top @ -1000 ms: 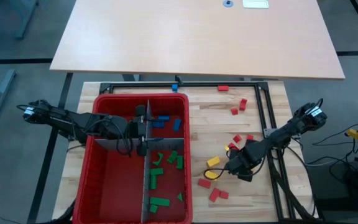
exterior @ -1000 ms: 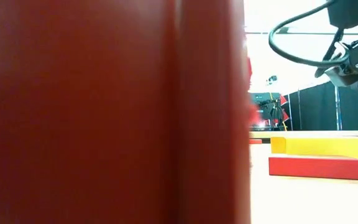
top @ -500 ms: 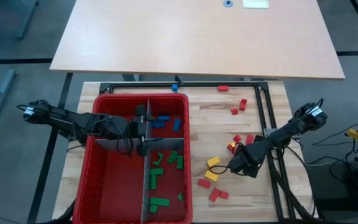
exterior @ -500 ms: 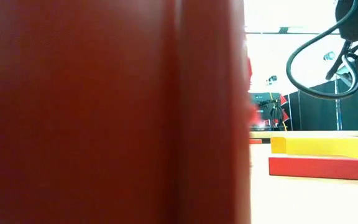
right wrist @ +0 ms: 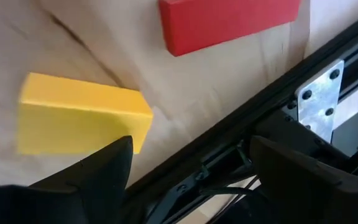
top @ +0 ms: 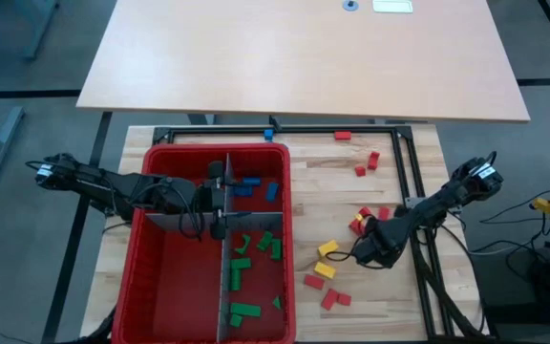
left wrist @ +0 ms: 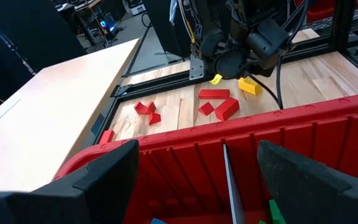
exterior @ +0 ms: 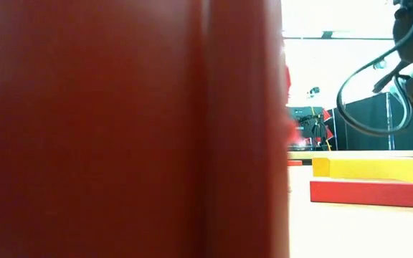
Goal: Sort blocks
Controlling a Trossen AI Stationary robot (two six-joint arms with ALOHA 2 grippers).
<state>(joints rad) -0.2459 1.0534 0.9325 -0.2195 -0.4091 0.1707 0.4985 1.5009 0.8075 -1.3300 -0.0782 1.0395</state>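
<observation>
While the left gripper hangs over the red bin, fingers spread wide, the right gripper sits low w/ fingers apart by a yellow block & red block.

You have a red bin on the wooden table, split by grey divider panels. Behind the bin sits a black metal frame, then a pale tabletop.
</observation>
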